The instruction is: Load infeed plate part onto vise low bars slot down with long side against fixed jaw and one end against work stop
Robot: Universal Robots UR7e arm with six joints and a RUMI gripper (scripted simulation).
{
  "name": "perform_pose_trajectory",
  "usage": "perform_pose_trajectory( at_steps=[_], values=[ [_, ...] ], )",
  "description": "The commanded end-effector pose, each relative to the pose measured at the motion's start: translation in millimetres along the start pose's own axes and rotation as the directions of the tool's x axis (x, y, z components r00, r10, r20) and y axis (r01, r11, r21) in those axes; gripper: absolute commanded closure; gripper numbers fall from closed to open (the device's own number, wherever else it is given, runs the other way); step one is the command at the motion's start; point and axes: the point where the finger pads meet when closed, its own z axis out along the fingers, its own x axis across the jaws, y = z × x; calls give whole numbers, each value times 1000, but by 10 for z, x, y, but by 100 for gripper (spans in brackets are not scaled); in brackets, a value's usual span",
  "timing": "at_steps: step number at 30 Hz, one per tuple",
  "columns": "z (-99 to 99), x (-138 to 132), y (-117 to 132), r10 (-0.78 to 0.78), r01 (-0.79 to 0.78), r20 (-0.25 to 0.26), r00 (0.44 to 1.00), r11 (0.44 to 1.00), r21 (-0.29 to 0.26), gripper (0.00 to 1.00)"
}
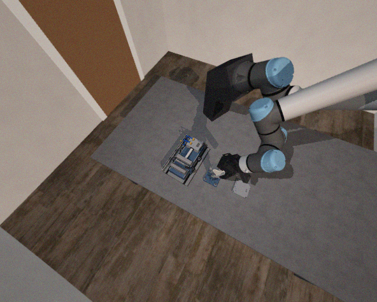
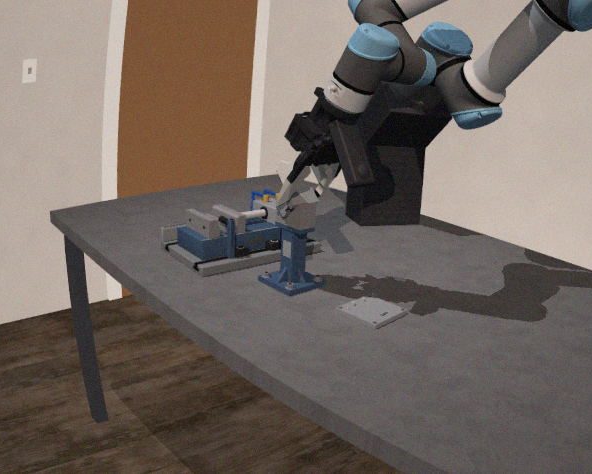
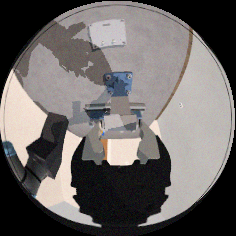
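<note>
My gripper (image 1: pixel 216 172) (image 2: pixel 299 197) (image 3: pixel 120 120) is half open, tilted, with its fingertips on either side of the top of the V-block (image 2: pixel 297 220). The grey part appears to lie in the V-block between the fingertips; its outline merges with the block and shadows, and its slot cannot be made out. The infeed plate (image 1: pixel 241 188) (image 2: pixel 372 312) (image 3: pixel 108 33) is empty. The vise stands open, with no part between its fixed jaw (image 1: pixel 178 170) (image 2: pixel 201 223) and its moving jaw (image 1: pixel 183 160) (image 2: pixel 229 216) on the cylinder's rod. The work stop is hard to make out.
The V-block's blue stand (image 1: pixel 211 179) (image 2: pixel 292 285) (image 3: pixel 119 79) is bolted between the vise and the infeed plate. The vise's metal rail (image 2: pixel 235 264) runs close beside it. Blue hoses and yellow fittings rise at the cylinder end. The dark robot pedestal (image 2: pixel 388 188) stands behind.
</note>
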Motion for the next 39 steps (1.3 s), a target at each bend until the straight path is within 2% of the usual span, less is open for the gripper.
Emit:
perform_pose_trajectory(
  at_steps=[1,12,14,18,29,31,39],
  values=[
    [1,1,6,-1,1,1,1000,999,54,49],
    [2,1,17,-1,1,1,1000,982,188,49],
    [2,1,17,-1,1,1,1000,982,188,49],
    [3,1,22,-1,1,0,1000,970,245,49],
    [8,0,34,-1,1,1,1000,915,404,49],
    [8,0,34,-1,1,1,1000,915,404,49],
    [11,1,43,-1,1,1,1000,863,506,49]
  ],
)
